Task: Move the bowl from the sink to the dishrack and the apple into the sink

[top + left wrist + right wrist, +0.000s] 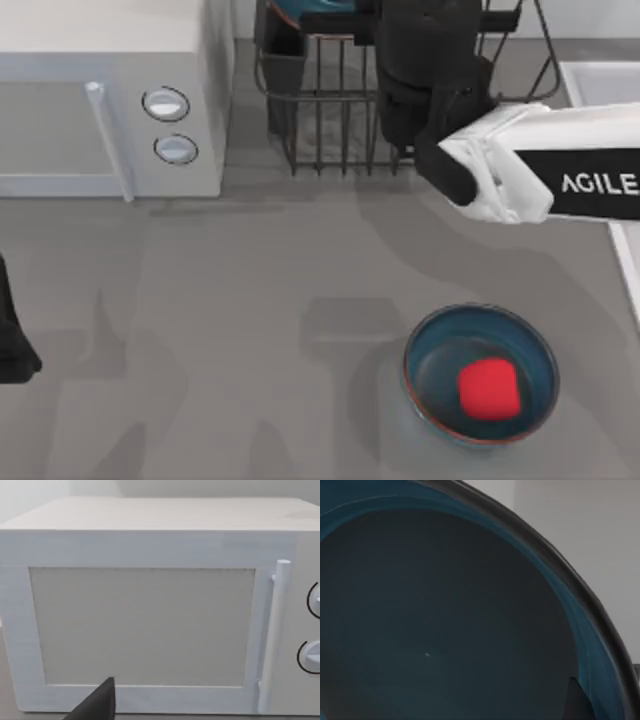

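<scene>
- Right arm (560, 180): reaching in from 3 o'clock toward 12 o'clock, dark wrist over the dishrack (330, 110).
- Right gripper: hidden under the wrist in the top view; open or closed, cannot tell.
- Bowl (300, 10): teal, at the dishrack's far edge, 12 o'clock, just beside the right wrist; seen very close in the right wrist view (445, 620), dark inside with a blue band under the rim. Held or merely resting in the rack, cannot tell.
- Second bowl (435, 350): on the table (200, 330) at 5 o'clock, upright, well apart from the rack.
- Apple (488, 388): red, lying inside the second bowl.
- Sink (600, 80): pale rim at 2 o'clock, partly covered by the right arm.
- Microwave (100, 90): at 10 o'clock, door shut, two knobs; faced squarely in the left wrist view (150, 605).
- Left arm (12, 340): parked at 9 o'clock; one dark fingertip (97, 705) visible, state cannot be told.
</scene>
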`<action>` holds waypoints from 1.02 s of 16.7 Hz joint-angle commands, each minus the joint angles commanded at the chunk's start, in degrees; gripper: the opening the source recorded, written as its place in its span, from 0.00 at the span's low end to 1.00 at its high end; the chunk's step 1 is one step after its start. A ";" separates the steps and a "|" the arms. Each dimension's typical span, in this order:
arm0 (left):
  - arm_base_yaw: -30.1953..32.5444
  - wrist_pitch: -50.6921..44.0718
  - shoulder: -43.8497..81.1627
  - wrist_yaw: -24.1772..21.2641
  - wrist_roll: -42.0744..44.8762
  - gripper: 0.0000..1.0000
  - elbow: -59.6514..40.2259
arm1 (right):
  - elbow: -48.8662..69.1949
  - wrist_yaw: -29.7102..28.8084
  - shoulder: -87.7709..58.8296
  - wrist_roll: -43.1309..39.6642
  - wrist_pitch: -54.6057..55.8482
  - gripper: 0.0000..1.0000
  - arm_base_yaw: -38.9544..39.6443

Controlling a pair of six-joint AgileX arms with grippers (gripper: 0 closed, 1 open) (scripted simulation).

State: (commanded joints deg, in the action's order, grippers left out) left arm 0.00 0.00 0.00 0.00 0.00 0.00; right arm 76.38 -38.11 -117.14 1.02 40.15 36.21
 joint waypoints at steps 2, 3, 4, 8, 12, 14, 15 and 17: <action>0.00 0.00 0.00 0.00 0.00 1.00 0.00 | 0.00 0.00 0.00 0.00 0.00 0.23 0.00; 0.00 0.00 0.00 0.00 0.00 1.00 0.00 | 0.00 0.00 0.00 0.00 0.00 0.30 0.00; 0.00 0.00 0.00 0.00 0.00 1.00 0.00 | 0.00 0.00 0.00 0.00 0.00 0.38 0.00; 0.00 0.00 0.00 0.00 0.00 1.00 0.00 | 0.00 0.00 0.00 0.00 0.00 0.68 0.00; 0.00 0.00 0.00 0.00 0.00 1.00 0.00 | 0.00 0.00 0.00 0.00 0.00 0.98 0.00; 0.00 0.00 0.00 0.00 0.00 1.00 0.00 | 0.00 0.00 0.00 0.00 0.00 1.00 0.00; 0.00 0.00 0.00 0.00 0.00 1.00 0.00 | 0.00 0.00 0.00 0.00 0.00 1.00 0.00; 0.00 0.00 0.00 0.00 0.00 1.00 0.00 | 0.00 0.00 0.00 0.00 0.00 1.00 0.00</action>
State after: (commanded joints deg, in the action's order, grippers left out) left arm 0.00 0.00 0.00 0.00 0.00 0.00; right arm 76.38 -38.11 -117.14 1.02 40.15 36.21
